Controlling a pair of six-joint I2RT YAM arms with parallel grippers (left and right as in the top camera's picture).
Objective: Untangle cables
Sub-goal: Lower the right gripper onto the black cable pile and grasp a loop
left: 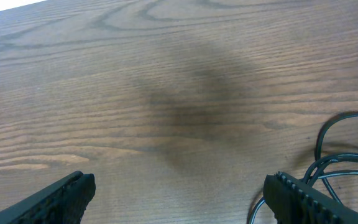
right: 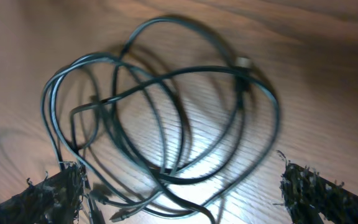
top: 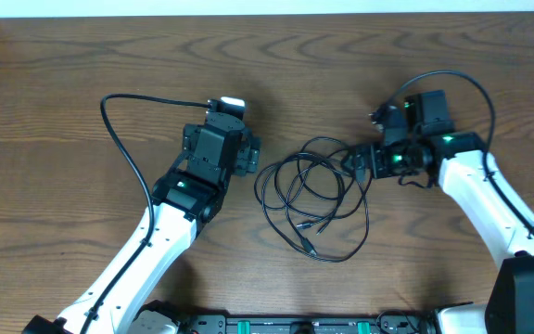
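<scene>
Fingers of the right gripper (right: 180,171) stood wide apart with nothing between them, poised at the right edge of the cables (top: 315,199). The left gripper (left: 180,183) was spread just as wide and empty over bare wood, with a few dark loops just beside one finger (left: 303,199). The cables lay between the two arms on the wooden table (top: 63,56) as a heap of overlapping dark loops, small plug ends toward the front.
</scene>
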